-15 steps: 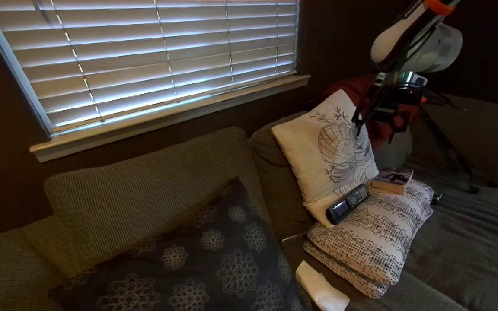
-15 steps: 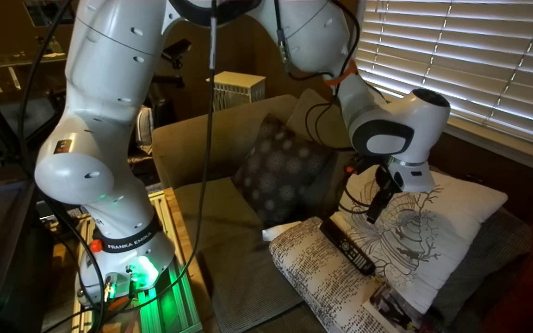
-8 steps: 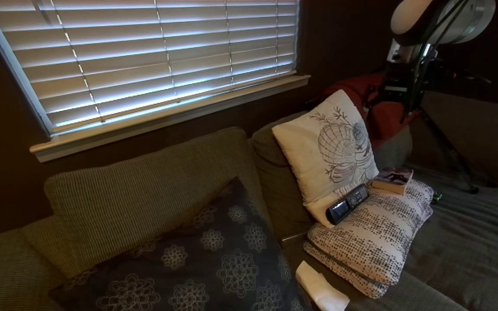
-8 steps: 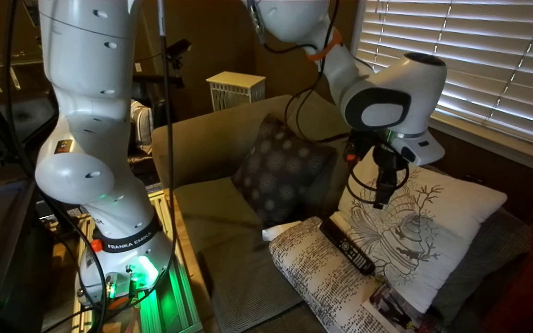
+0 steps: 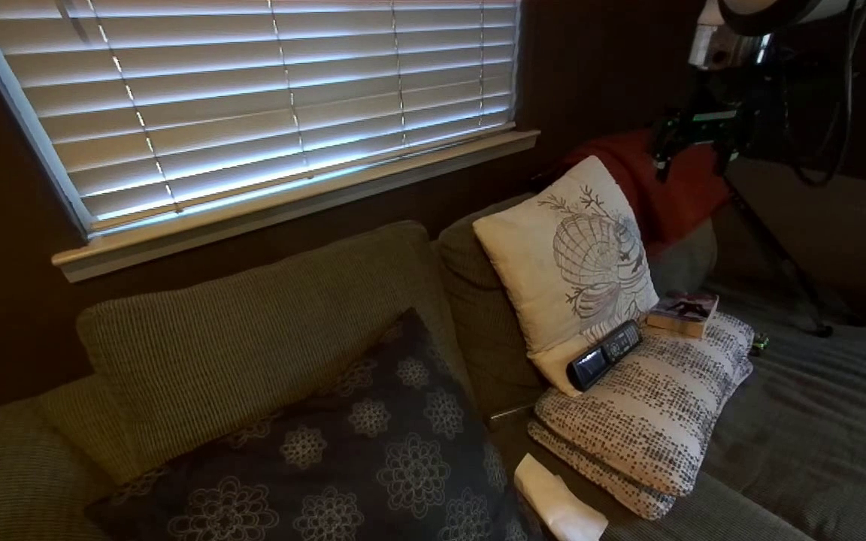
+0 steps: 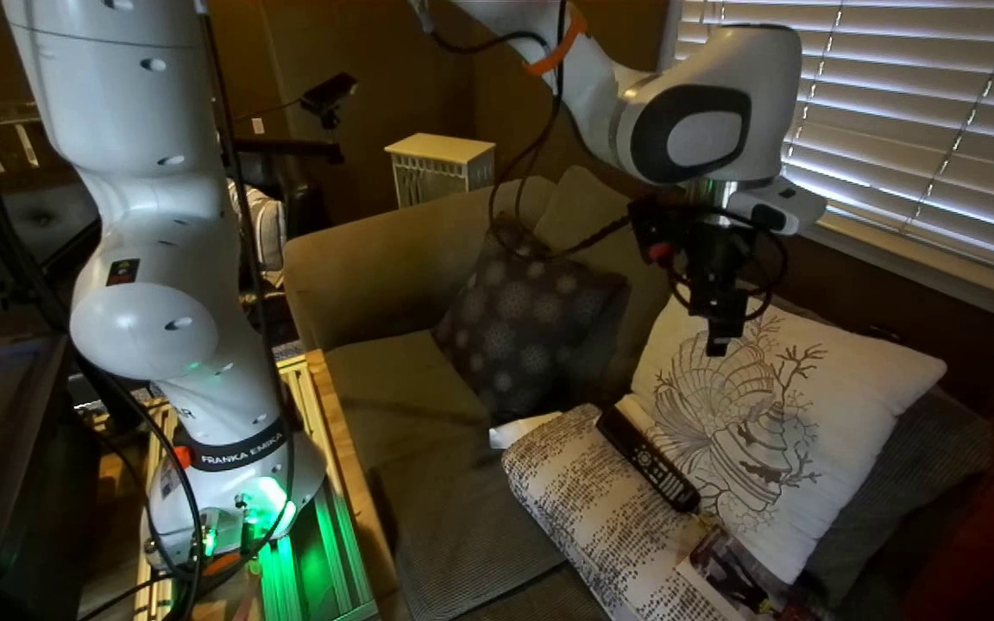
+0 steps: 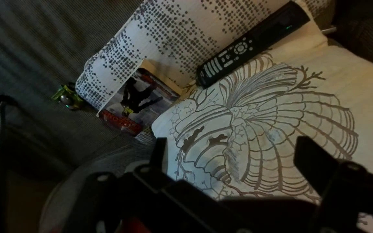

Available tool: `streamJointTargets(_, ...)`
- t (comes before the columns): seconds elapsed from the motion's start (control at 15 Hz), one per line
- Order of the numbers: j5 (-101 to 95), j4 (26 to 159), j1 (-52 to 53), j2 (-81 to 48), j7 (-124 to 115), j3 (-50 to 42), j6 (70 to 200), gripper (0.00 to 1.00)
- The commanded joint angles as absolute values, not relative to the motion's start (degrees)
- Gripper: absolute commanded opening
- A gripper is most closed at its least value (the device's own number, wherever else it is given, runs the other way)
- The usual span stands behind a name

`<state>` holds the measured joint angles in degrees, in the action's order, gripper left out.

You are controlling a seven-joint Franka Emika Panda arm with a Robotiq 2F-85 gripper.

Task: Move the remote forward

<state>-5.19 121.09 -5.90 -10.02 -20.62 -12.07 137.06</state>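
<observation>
The slim black remote lies tilted on the dotted cushions, along the foot of the white shell pillow. It shows in both exterior views (image 5: 604, 356) (image 6: 648, 460) and at the upper right of the wrist view (image 7: 253, 45). My gripper is open and empty, fingers wide apart in the wrist view (image 7: 231, 145), with only the shell pillow between and beyond them. It hangs in the air above the shell pillow, higher than the remote and apart from it, in both exterior views (image 5: 692, 169) (image 6: 719, 345).
The shell pillow (image 6: 773, 431) leans behind the remote. A paperback book (image 7: 141, 100) lies beside the remote's button end on the dotted cushions (image 5: 643, 406). A white paper (image 5: 559, 500), a dark flowered cushion (image 5: 365, 451) and a red cloth (image 5: 673, 203) are nearby.
The arm has risen and drawn back; the gripper has moved up and right in an exterior view and now points more straight down. The remote, book and cushions have not moved.
</observation>
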Motion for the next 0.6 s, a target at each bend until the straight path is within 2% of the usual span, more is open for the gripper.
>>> streamJointTargets(0.0,-9.6,122.5,-5.5,-6.1,-17.9,-11.3,132.1,1.0)
streamJointTargets(0.53,-8.6,121.1,-6.2,-7.3,-16.9,-10.6,131.6,1.0)
